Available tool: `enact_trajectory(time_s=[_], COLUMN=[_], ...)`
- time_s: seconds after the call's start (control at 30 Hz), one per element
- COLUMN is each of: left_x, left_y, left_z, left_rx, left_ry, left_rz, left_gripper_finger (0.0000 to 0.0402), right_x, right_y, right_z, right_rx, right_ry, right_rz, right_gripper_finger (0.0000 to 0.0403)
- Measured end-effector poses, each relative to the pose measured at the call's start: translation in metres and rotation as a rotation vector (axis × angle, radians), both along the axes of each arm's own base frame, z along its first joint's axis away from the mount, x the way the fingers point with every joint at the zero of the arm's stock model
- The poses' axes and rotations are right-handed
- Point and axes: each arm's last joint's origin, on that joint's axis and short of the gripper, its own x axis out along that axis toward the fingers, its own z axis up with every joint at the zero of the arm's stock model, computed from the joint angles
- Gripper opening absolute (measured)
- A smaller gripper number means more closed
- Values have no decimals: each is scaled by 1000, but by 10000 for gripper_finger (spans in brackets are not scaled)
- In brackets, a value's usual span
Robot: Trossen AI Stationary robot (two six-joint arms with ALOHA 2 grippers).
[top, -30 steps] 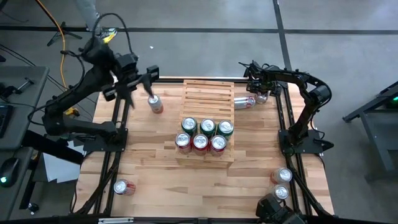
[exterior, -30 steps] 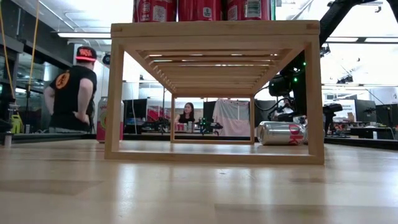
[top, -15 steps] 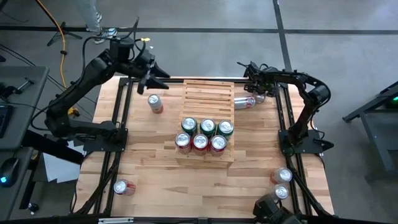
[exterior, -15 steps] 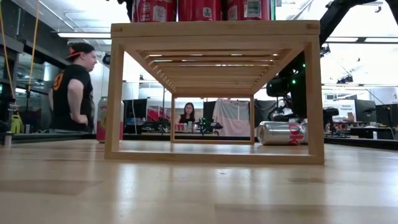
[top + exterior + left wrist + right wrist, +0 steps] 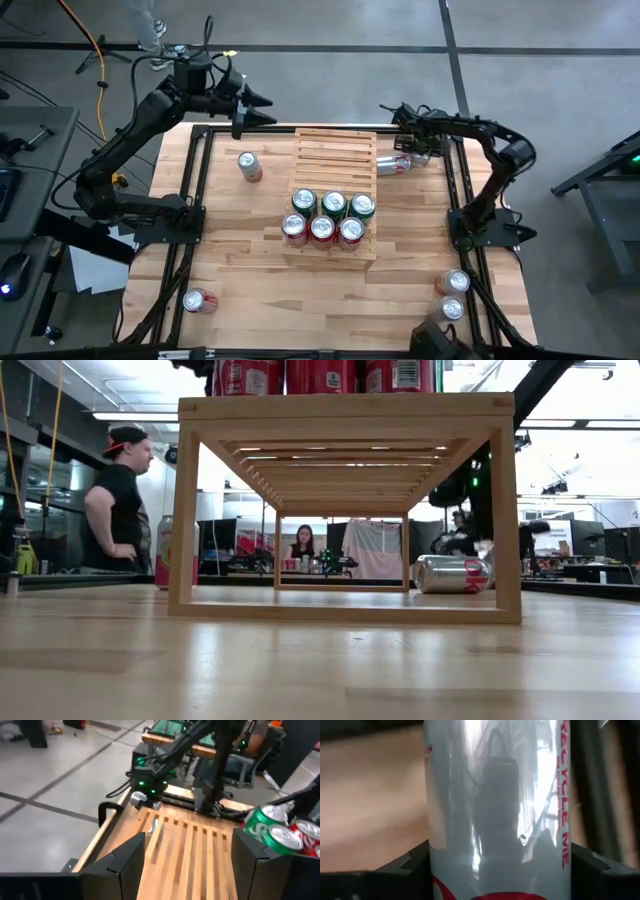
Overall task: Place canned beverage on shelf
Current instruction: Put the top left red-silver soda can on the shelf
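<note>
Grey concrete floor (image 5: 330, 60), ceiling lights (image 5: 125, 416)

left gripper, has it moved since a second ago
Yes. The left gripper has swung from over the can beside the shelf out past the table's far edge.

The scene is evenly and brightly lit from overhead; only faint, short shadows are cast on the pale butcher-block wooden counter (image 5: 250, 250). In the low view, long ceiling light strips (image 5: 120, 416) are blown out to white and the background figures are seen partly silhouetted. Bright reflections are carried on the silver aluminium can with red lettering (image 5: 495, 810), which is seen softly blurred at close range. Slight motion blur is seen across the left wrist view.
</note>
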Motion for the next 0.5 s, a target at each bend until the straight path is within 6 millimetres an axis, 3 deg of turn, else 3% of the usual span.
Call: enact_trajectory(time_s=[0.13,0.27,0.5], left_x=[1,2,22], left_y=[1,1,-3], left_z=[3,5,10], left_rx=[15,27,50], left_ry=[-24,-34,-116], left_rz=[17,16,-40], left_gripper_finger=[190,190,191], right_x=[-2,-1,7], right_y=[10,29,90], right_z=[40,96,185], right_rx=[-123,-324,-606], right_ry=[35,-15,-337], right_rz=[92,253,815], right_gripper_finger=[283,283,283])
